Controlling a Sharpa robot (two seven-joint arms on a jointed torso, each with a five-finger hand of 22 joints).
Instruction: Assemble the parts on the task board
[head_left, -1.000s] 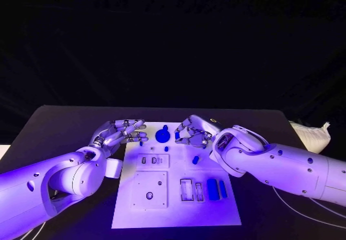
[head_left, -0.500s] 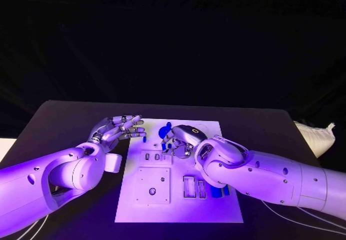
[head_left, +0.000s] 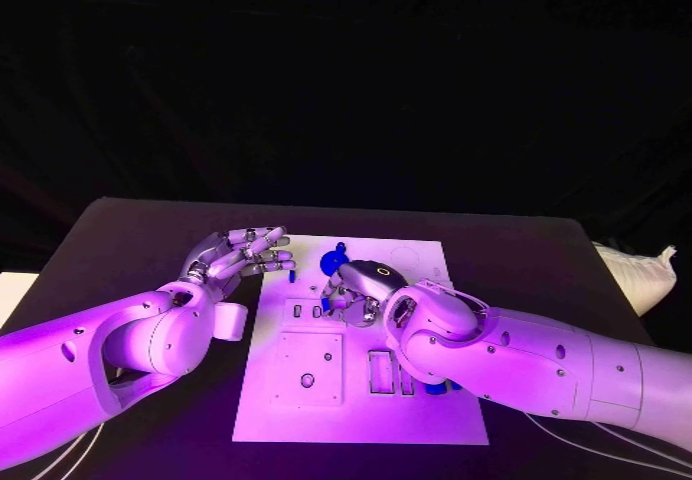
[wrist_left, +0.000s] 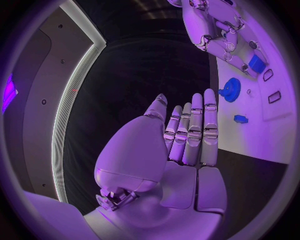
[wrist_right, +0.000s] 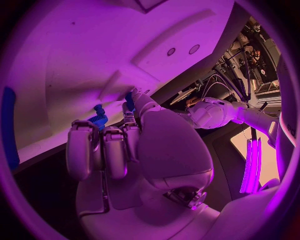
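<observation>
Since a moment ago, my right hand has slid in over the middle of the task board.

Near me, a blue block peeks out beside my right arm. Further on, my right hand curls its fingers down by a small blue part; I cannot tell if it pinches it. It looks hard, light and slippery, so I would take its sides. My left hand waits open by the board's edge. Farthest sits the round blue gear.
</observation>
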